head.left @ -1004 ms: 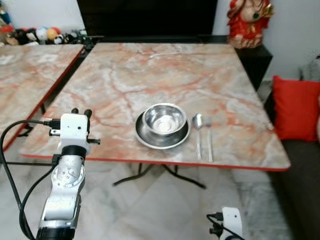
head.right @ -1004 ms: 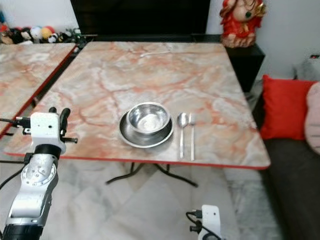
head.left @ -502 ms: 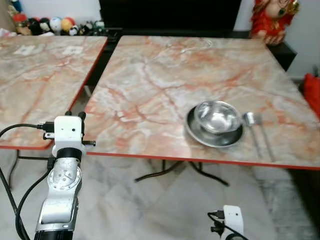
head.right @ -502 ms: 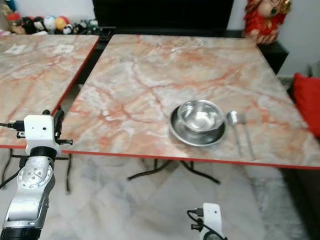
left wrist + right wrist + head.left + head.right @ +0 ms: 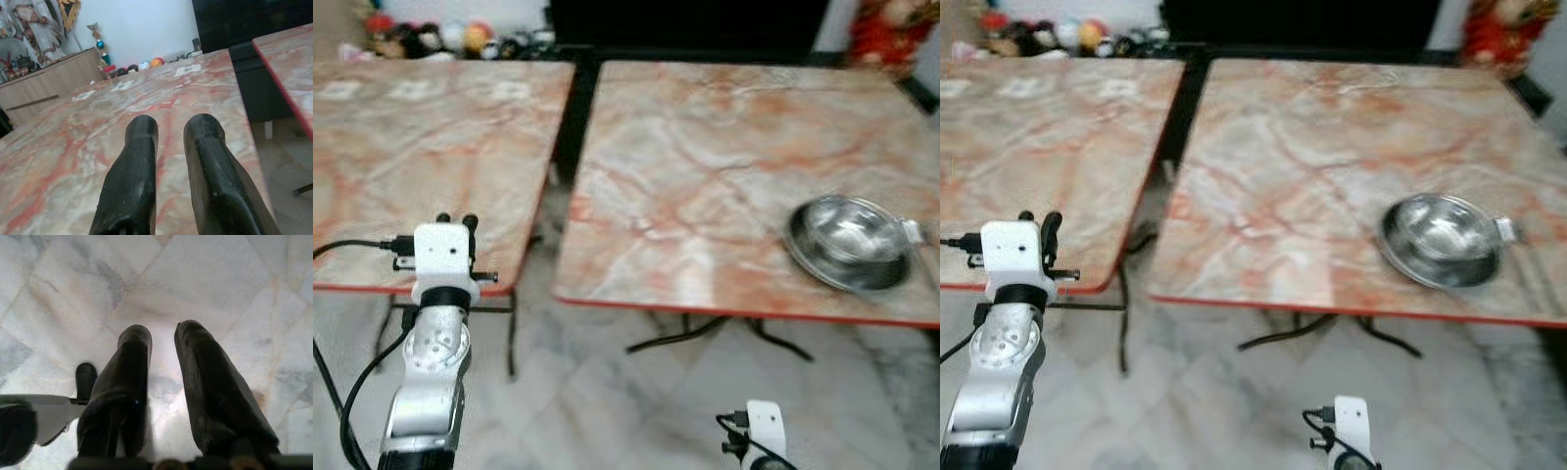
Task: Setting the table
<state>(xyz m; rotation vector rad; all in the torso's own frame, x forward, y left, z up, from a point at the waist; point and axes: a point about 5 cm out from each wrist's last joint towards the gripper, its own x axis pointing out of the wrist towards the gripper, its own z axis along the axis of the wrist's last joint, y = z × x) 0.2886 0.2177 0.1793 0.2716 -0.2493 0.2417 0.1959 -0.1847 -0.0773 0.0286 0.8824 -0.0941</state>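
Note:
A steel bowl [image 5: 850, 231] sits in a steel plate [image 5: 813, 257] near the front edge of the right marble table [image 5: 705, 166]. Beside them lies a spoon [image 5: 916, 233], cut off by the picture's edge, blurred. My left gripper [image 5: 456, 221] is raised in front of the left marble table [image 5: 411, 147], far left of the bowl. In the left wrist view its fingers [image 5: 137, 161] stand close together with nothing between them. My right gripper [image 5: 163, 333] hangs low over the floor, fingers close together and holding nothing; its wrist [image 5: 764, 431] shows at the bottom.
A narrow gap [image 5: 570, 127] separates the two red-edged tables, whose black legs [image 5: 705, 328] reach the pale marble floor [image 5: 607, 392]. Soft toys [image 5: 440, 39] line the back wall, beside a black cabinet [image 5: 685, 24]. A red figure [image 5: 1494, 29] stands at the back right.
The whole view has swung left, so the bowl and plate now lie at the right edge and the left table takes more room. Neither arm has visibly changed pose.

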